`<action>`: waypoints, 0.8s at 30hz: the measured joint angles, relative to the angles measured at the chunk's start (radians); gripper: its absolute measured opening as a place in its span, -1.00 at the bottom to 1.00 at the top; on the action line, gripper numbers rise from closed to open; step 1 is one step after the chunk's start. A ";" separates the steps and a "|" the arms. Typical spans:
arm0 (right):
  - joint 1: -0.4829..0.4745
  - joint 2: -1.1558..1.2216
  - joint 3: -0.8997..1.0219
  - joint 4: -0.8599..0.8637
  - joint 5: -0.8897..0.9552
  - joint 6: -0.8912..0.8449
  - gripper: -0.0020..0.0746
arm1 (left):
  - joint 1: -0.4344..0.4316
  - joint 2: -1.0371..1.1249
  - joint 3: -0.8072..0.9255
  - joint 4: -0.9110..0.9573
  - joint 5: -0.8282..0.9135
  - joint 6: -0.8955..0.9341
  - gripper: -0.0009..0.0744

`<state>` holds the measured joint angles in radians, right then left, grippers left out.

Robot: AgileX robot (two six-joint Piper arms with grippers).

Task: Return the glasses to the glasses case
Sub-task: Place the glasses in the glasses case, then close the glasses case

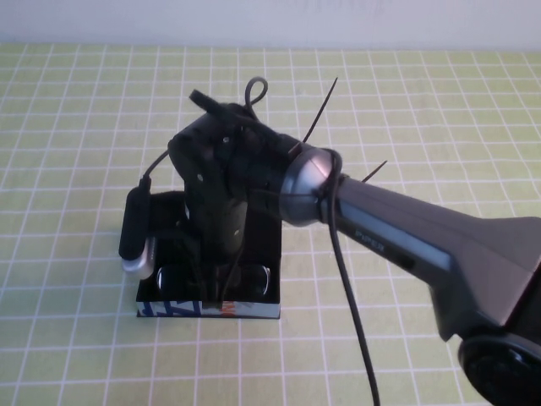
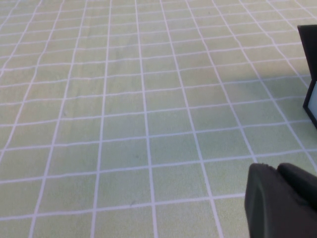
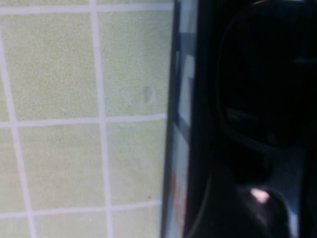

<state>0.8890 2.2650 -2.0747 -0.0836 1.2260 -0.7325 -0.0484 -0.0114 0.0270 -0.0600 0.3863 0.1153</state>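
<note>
The glasses case (image 1: 245, 310) lies open on the green checked cloth left of centre, its white printed front side toward the robot. The black glasses (image 1: 173, 277) lie inside it, a lens showing on each side of my right gripper (image 1: 221, 272), which points straight down into the case between the lenses. Up close in the right wrist view are the case's printed front side (image 3: 179, 124) and a dark lens of the glasses (image 3: 262, 89). My left gripper (image 2: 282, 198) hovers low over bare cloth left of the case (image 2: 309, 74), shut and holding nothing.
The right arm (image 1: 423, 237) stretches in from the lower right, with a black cable (image 1: 355, 304) hanging beneath it. Green checked cloth (image 1: 84, 127) covers the whole table around the case.
</note>
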 joint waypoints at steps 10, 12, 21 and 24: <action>-0.006 -0.130 0.000 -0.108 0.005 0.104 -0.32 | 0.000 0.000 0.000 0.000 0.000 0.000 -0.98; -0.013 -0.151 0.000 -0.108 0.004 0.140 -0.60 | 0.000 0.000 0.000 0.000 0.000 0.000 -0.98; -0.091 -0.193 0.000 -0.065 0.011 0.226 -0.97 | 0.000 0.000 0.000 0.000 0.000 0.000 -0.98; -0.123 -0.201 0.000 0.003 0.012 0.257 -0.97 | 0.000 0.000 0.000 0.000 0.000 0.000 -0.98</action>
<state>0.7664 2.0636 -2.0747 -0.0808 1.2380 -0.4751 -0.0484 -0.0114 0.0270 -0.0600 0.3863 0.1153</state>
